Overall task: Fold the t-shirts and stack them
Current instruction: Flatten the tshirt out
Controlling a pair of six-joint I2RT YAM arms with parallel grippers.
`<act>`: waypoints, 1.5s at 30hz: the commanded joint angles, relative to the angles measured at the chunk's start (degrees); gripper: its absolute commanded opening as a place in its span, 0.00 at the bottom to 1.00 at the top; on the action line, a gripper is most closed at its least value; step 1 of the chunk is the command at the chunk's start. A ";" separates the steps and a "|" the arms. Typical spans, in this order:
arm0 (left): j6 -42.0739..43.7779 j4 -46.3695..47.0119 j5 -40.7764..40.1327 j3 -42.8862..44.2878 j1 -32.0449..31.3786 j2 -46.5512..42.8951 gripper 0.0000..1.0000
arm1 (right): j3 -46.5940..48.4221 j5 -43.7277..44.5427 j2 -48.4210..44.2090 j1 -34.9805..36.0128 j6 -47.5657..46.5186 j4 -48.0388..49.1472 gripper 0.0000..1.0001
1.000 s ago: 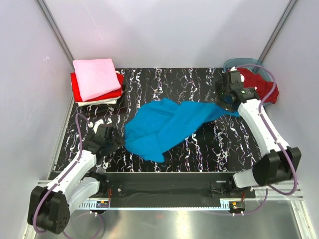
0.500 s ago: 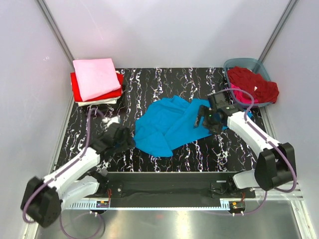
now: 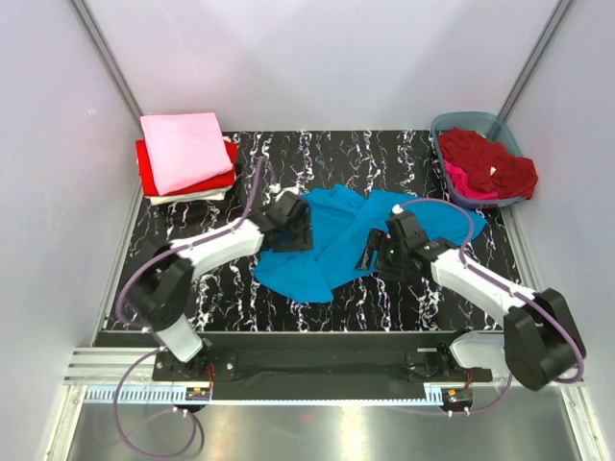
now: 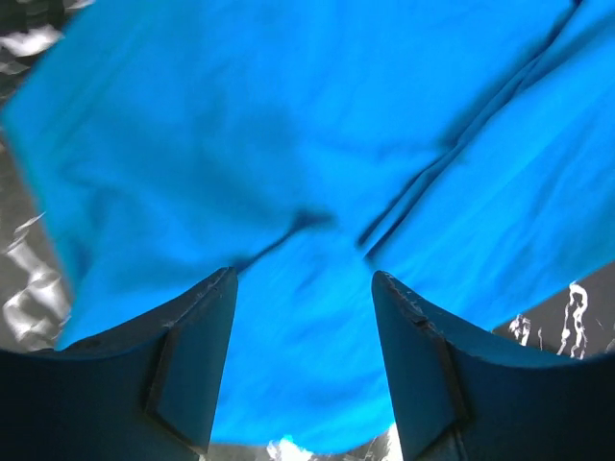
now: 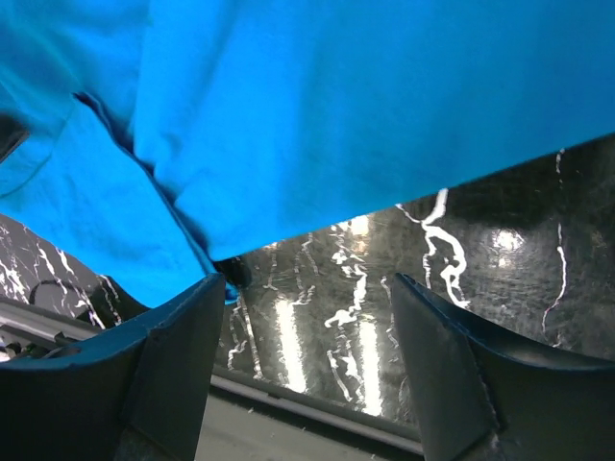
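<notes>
A turquoise t-shirt [image 3: 322,250] lies crumpled in the middle of the table. My left gripper [image 3: 293,229] hovers over its left part, open; in the left wrist view the turquoise cloth [image 4: 288,144] fills the frame between the two fingers [image 4: 197,336], nothing pinched. My right gripper [image 3: 377,254] is at the shirt's right side, open. In the right wrist view the shirt's edge [image 5: 317,125] runs just beyond the fingers [image 5: 437,336], with bare table between them. Folded pink [image 3: 185,149], red [image 3: 150,175] and white [image 3: 192,197] t-shirts are stacked at the back left.
A grey-blue plastic tub [image 3: 459,122] stands at the back right with a dark red t-shirt [image 3: 490,158] and a magenta one [image 3: 466,182] heaped in it. The black marbled table [image 3: 384,154] is walled in by white panels. A metal rail [image 3: 317,360] runs along the near edge.
The left arm swung from just left of the shirt in over the shirt's left part. The right arm came down from over the shirt's right end, a little toward the middle and the near edge. The shirt stayed in about the same place.
</notes>
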 commanded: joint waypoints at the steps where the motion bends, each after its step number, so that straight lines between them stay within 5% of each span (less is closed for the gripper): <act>1: 1.08 -0.77 0.52 6.08 -2.00 5.07 0.63 | -6.14 2.13 -4.77 0.45 2.76 11.35 0.76; 19: -0.15 -7.80 -6.42 13.73 -4.99 16.25 0.50 | -8.18 0.46 -2.58 0.54 3.20 15.76 0.72; 26: -0.68 -9.29 -8.27 14.78 -5.52 15.64 0.23 | -7.91 0.20 -1.27 0.54 3.12 15.76 0.72; 31: -1.38 -15.18 -12.48 16.55 -6.31 11.78 0.19 | -7.30 -0.42 0.05 0.54 2.76 15.94 0.71; 34: -2.35 -18.43 -14.59 16.81 -6.83 7.56 0.01 | -7.12 -0.51 0.32 0.54 2.68 15.85 0.71; 41: -3.14 -22.65 -16.18 16.02 -7.19 -3.86 0.00 | -8.26 2.56 -5.11 0.45 3.82 13.92 0.74; 45: -4.20 -28.52 -20.56 16.28 -7.10 -12.19 0.00 | -10.71 13.35 -14.08 -0.51 10.64 5.51 0.82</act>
